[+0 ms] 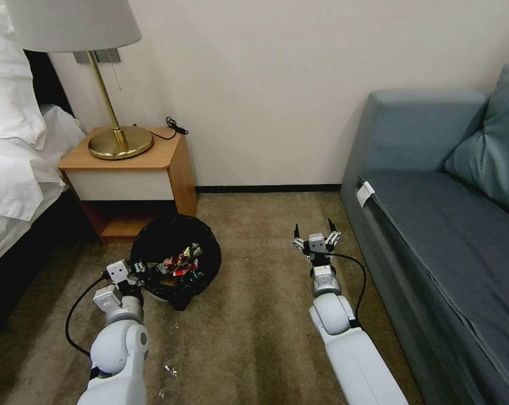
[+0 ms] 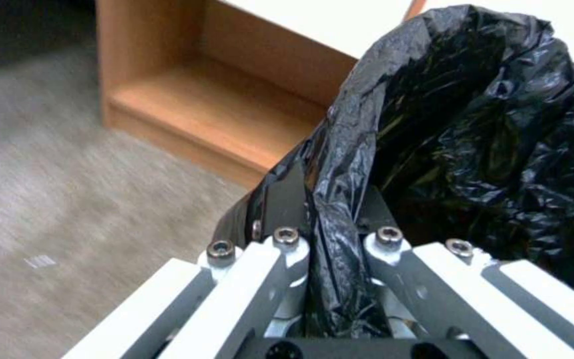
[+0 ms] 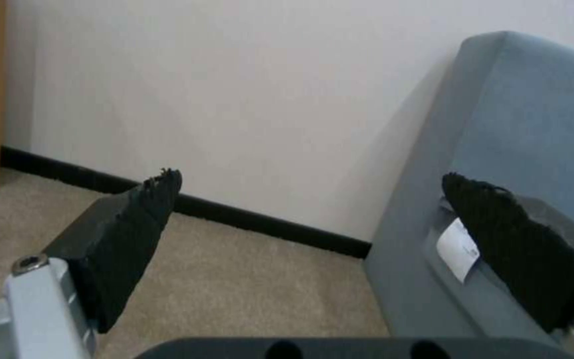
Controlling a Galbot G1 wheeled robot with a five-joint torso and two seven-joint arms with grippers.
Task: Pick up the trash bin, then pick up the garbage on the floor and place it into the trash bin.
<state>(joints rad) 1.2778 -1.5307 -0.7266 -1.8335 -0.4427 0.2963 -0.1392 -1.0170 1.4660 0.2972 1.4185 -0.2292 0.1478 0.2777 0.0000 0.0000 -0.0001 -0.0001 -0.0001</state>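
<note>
One trash bin (image 1: 175, 260), with several litter pieces (image 1: 180, 264) inside, number not clear. Two grippers: left gripper (image 1: 143, 269), right gripper (image 1: 316, 232). One lamp (image 1: 105, 84), one nightstand (image 1: 131, 174), one sofa (image 1: 434, 225), one cushion (image 1: 490, 152).

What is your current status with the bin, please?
Left gripper shut on trash bin rim, litter inside. Right gripper open, empty, over carpet by sofa. Nothing in the way.
</note>
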